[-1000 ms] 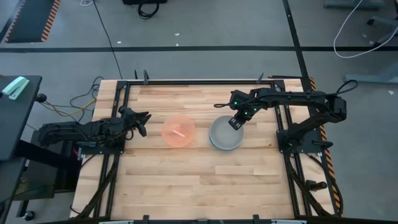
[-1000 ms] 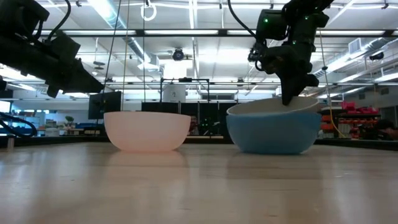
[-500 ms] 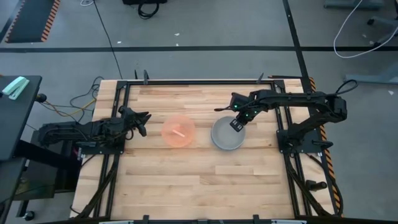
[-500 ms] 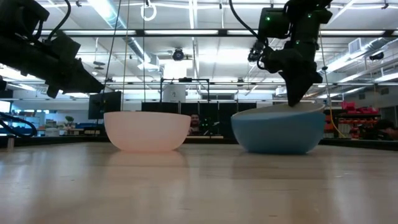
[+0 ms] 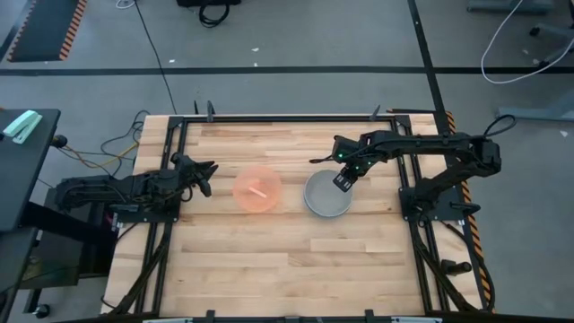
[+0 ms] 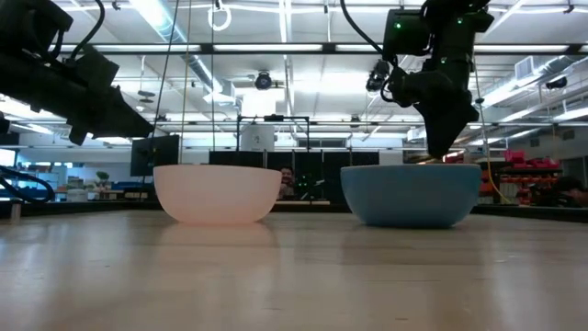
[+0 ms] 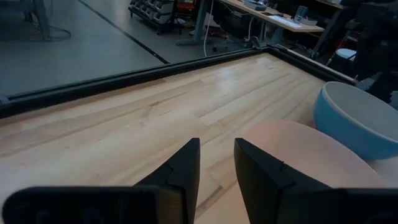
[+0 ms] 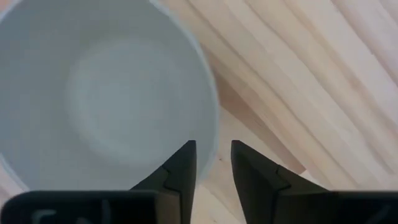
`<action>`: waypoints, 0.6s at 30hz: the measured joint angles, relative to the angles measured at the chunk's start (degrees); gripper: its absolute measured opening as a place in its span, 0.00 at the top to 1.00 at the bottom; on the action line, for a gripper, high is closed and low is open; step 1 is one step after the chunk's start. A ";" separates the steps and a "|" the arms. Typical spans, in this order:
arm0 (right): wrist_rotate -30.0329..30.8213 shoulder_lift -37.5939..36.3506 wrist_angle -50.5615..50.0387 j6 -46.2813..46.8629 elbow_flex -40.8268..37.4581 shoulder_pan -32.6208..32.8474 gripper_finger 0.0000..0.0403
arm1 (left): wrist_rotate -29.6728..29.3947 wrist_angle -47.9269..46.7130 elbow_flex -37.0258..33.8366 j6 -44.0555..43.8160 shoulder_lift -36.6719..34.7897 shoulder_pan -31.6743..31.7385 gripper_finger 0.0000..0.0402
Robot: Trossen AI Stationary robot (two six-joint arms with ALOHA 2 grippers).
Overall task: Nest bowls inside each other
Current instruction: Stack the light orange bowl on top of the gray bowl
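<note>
The grey-white bowl [image 5: 325,196] sits level inside the blue bowl [image 6: 411,195], which stands on its base right of the table's middle. The salmon-pink bowl [image 5: 257,191] stands upright on its own to their left, with a pale streak inside. My right gripper [image 5: 342,180] is over the nested pair's far-right rim, open. My left gripper [image 5: 206,176] waits part open above the table, just left of the pink bowl [image 7: 305,155]. My right gripper has let go of the grey-white bowl's rim [image 8: 215,127] on its far-right side. The fingers come from above, pointing down. The bowl rests level in the blue bowl, its rim barely above the blue rim [image 6: 432,164].
Bare wooden tabletop [image 5: 287,260] spreads across the near half and along the far side. A black metal frame [image 5: 287,117] runs round the table's edges, with the arm bases at left and right.
My right gripper has moved slightly toward the table's right edge, and has opened, letting go of the rim. The grey-white bowl, tilted before with its held side raised, has settled level into the blue bowl. The blue bowl has slid a little to the right.
</note>
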 joint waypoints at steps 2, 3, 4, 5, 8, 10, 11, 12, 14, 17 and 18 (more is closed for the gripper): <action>-0.16 -0.19 0.04 -0.33 0.00 0.39 0.71 | 2.57 0.05 0.01 -0.89 0.03 0.02 0.74; -0.17 -0.24 0.18 -0.36 0.01 0.51 0.71 | 4.58 0.14 0.00 -0.97 0.25 0.02 0.74; -0.13 -0.24 0.23 -0.37 0.10 0.65 0.72 | 6.49 0.49 0.02 -1.02 0.73 0.02 0.74; -0.13 -0.22 0.20 -0.38 0.31 0.63 0.72 | 8.06 0.82 0.06 -1.25 1.16 0.00 0.74; -0.02 -0.22 0.85 -0.38 1.74 0.59 0.73 | 8.82 -0.05 1.25 -2.39 4.31 0.00 0.74; -0.01 -0.22 0.72 -0.33 3.26 0.59 0.73 | 8.82 0.54 3.00 -2.45 7.08 0.28 0.74; 0.07 -0.22 0.93 -0.10 4.09 0.62 0.73 | 8.79 0.92 3.97 -2.55 8.73 0.59 0.74; 0.37 -0.22 1.01 0.12 4.86 0.76 0.73 | 8.78 0.70 4.90 -2.96 10.61 1.02 0.74; 0.75 -0.22 0.75 0.23 6.43 1.10 0.73 | 8.84 -0.75 6.99 -3.87 14.88 2.26 0.74; 0.85 -0.22 0.88 0.25 8.62 1.95 0.73 | 10.56 -1.37 11.44 -3.97 21.54 4.49 0.73; 0.90 -0.22 0.86 0.39 9.10 2.32 0.73 | 11.81 -2.62 13.14 -4.00 23.84 5.47 0.73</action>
